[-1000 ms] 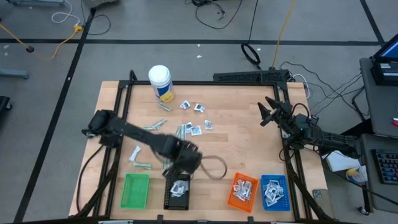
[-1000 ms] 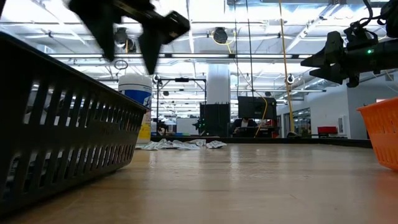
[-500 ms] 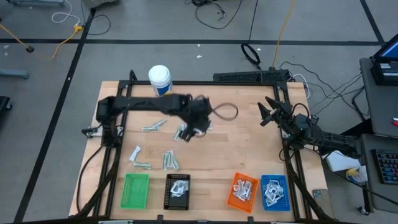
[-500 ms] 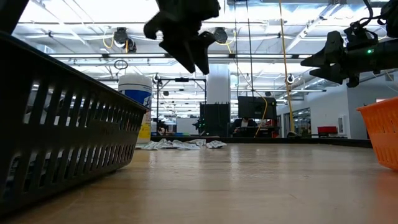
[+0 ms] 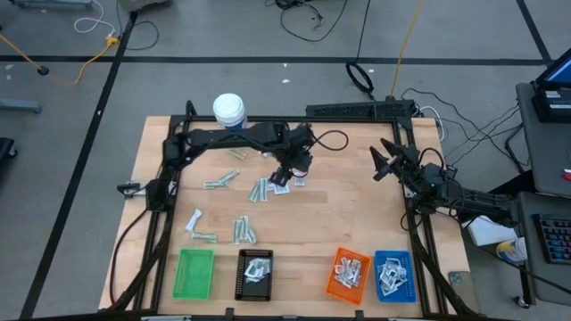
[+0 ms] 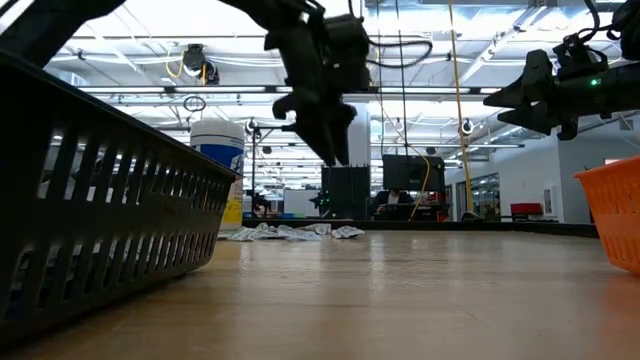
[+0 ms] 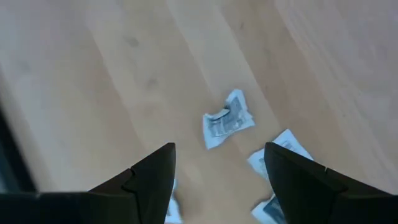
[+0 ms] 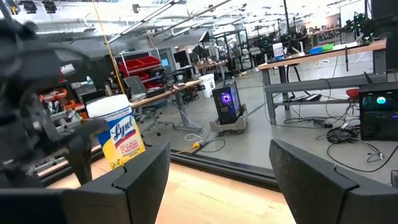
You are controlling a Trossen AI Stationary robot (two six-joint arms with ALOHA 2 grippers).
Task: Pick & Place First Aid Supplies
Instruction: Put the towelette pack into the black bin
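First aid supplies lie loose on the wooden table [image 5: 339, 214]: small white-and-blue packets [image 5: 284, 153] toward the far side and pale strips [image 5: 243, 230] nearer the trays. My left gripper [image 5: 284, 176] hangs open above the middle cluster, pointing steeply down. In the left wrist view its fingers [image 7: 152, 177] stand apart with one crumpled packet [image 7: 228, 118] on the table ahead of them and another packet [image 7: 283, 146] beside it. Nothing is between the fingers. My right gripper [image 5: 378, 162] waits open at the table's right side, roughly level and well above the table [image 6: 505, 98].
A green tray [image 5: 194, 272], a black tray [image 5: 256, 274], an orange tray [image 5: 348, 272] and a blue tray [image 5: 393, 274] line the near edge; all but the green one hold packets. A white bottle with a yellow label [image 5: 229, 111] stands at the far left.
My left gripper has swung from above the black tray at the near edge toward the far edge, and now hangs over the middle packet cluster. It has turned about as it went. Its fingers stay apart, and the packets have not moved.
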